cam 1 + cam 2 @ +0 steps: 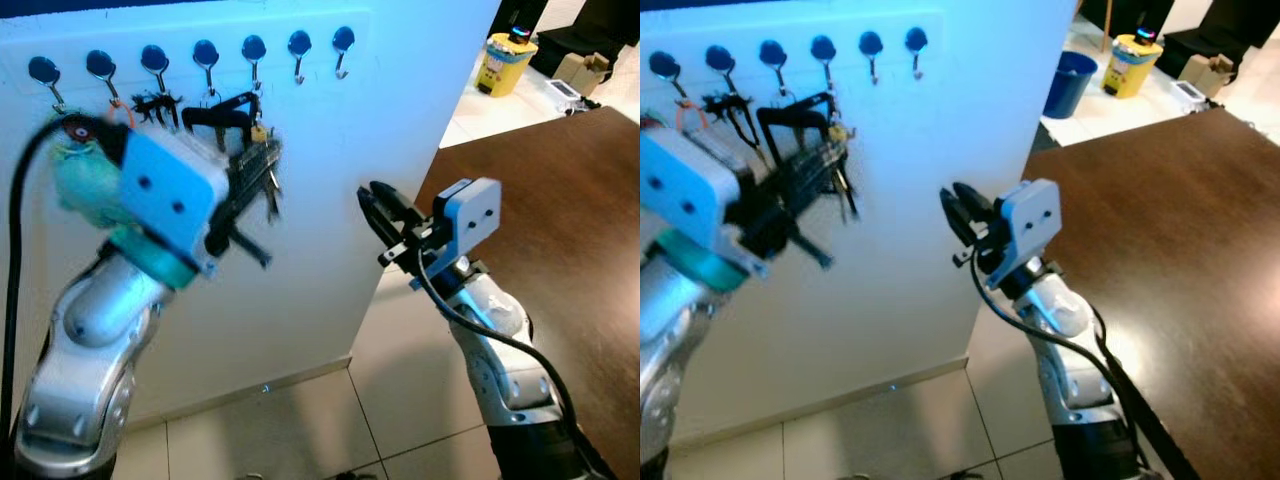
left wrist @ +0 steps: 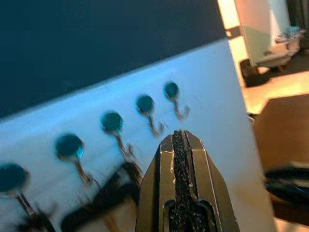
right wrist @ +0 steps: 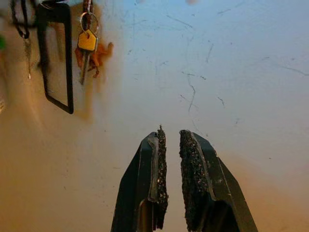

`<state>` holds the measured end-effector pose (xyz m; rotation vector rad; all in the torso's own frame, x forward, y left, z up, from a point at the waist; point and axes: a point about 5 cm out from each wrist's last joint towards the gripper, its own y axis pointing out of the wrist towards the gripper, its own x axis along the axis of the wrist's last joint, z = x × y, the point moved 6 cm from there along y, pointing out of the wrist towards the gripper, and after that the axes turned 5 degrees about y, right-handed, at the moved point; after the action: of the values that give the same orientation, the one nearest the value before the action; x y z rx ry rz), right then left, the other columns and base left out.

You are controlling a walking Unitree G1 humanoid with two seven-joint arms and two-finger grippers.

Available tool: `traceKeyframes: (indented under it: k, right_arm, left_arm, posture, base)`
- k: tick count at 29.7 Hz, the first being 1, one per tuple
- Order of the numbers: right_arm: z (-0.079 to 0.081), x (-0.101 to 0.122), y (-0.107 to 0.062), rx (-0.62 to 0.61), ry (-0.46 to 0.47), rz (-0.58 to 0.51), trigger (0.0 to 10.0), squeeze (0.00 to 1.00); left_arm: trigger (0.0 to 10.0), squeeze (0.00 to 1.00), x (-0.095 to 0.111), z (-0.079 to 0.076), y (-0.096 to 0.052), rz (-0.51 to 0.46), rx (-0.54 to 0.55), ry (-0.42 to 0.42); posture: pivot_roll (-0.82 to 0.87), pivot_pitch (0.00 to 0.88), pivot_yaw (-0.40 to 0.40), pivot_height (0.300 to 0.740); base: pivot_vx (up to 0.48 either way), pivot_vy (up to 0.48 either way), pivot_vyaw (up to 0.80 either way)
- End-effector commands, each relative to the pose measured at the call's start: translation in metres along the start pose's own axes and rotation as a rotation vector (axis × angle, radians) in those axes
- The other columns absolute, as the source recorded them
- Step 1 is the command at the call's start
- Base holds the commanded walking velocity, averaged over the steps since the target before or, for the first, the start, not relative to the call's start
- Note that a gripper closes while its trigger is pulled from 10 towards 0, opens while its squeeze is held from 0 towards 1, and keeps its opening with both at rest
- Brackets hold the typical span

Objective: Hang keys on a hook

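One yellow-headed key (image 3: 87,42) hung on a hook (image 1: 254,52) beside a black strap (image 3: 56,58) on the white panel (image 1: 330,180). Left gripper (image 2: 179,145) was raised before the hooks, fingers pressed together (nothing between them). Right gripper (image 3: 171,169) faced the bare panel, fingers slightly parted.

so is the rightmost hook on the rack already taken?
No, the rightmost hook hangs bare on the white panel; the keys hang further left.
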<state>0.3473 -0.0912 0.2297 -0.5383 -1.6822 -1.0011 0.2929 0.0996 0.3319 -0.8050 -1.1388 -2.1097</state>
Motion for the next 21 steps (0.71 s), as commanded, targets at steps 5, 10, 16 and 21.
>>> traceKeyframes:
  k: [5, 10, 16, 21]
  right_arm:
    - [0.007, -0.013, -0.001, 0.019, 0.013, 0.023, 10.0, 0.00]
    - [0.009, -0.017, 0.000, 0.023, 0.017, 0.029, 10.0, 0.00]
    - [0.013, -0.021, 0.002, 0.026, 0.025, 0.033, 10.0, 0.00]
    - [0.012, -0.022, 0.002, 0.024, 0.024, 0.033, 10.0, 0.00]
  left_arm:
    - [10.0, 0.00, 0.015, 0.000, 0.024, -0.051, -0.001, -0.058]
    - [10.0, 0.00, 0.010, -0.004, 0.030, -0.018, -0.010, -0.026]
    - [10.0, 0.00, 0.001, -0.012, 0.047, 0.012, 0.006, -0.040]
    - [10.0, 0.00, -0.001, -0.015, 0.051, 0.016, -0.001, -0.062]
  posture:
    - [0.11, 0.024, 0.065, 0.740]
    - [0.11, 0.016, 0.067, 0.740]
    - [0.08, 0.006, 0.068, 0.740]
    - [0.07, 0.002, 0.066, 0.740]
  base:
    - [0.000, 0.000, 0.00]
    - [0.000, 0.000, 0.00]
    - [0.000, 0.000, 0.00]
    - [0.000, 0.000, 0.00]
